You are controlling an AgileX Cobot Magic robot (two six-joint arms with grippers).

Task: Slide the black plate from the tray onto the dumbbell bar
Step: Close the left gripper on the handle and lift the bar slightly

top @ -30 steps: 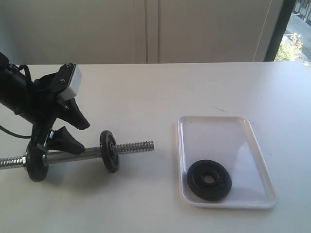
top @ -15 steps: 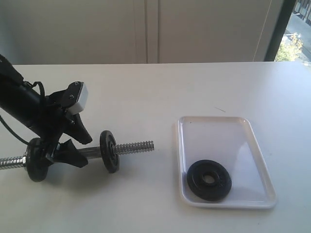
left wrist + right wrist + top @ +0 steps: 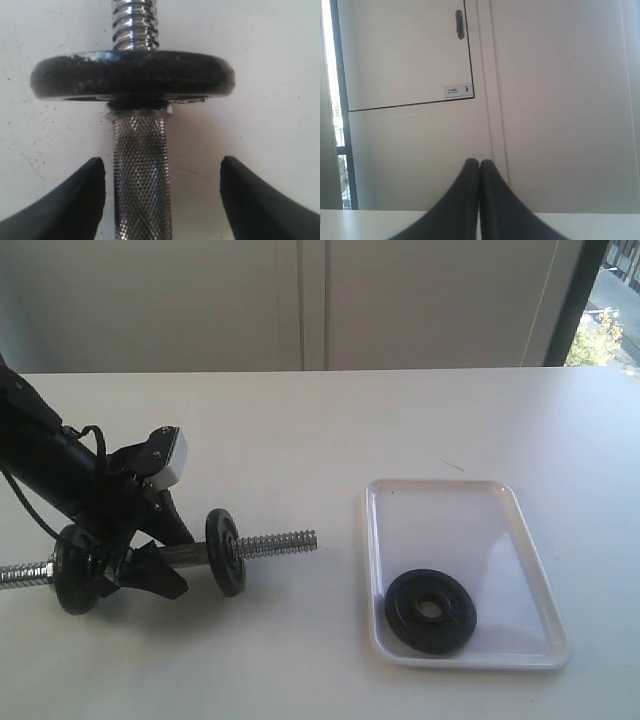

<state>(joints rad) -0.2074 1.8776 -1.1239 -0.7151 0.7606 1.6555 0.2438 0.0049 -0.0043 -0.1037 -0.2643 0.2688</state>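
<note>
The plate [image 3: 431, 611] is lying flat in the tray [image 3: 470, 502], at the end nearest the exterior camera. The tray is sitting on the right of the table [image 3: 300, 430]. Well apart to the left, the bar [image 3: 275, 542] is lying on the table, its threaded end pointing at the tray. I am holding the left gripper [image 3: 161, 172] open astride the knurled grip, both fingers [image 3: 75, 200] clear of it. I am holding the right gripper [image 3: 479, 200] closed and empty, facing a wall [image 3: 555, 100].

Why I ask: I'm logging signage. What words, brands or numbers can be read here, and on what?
On the door, a small white label: print and a figure pictogram, too small to read.
No text shows on the black plate, the tray or the dumbbell bar.
</note>
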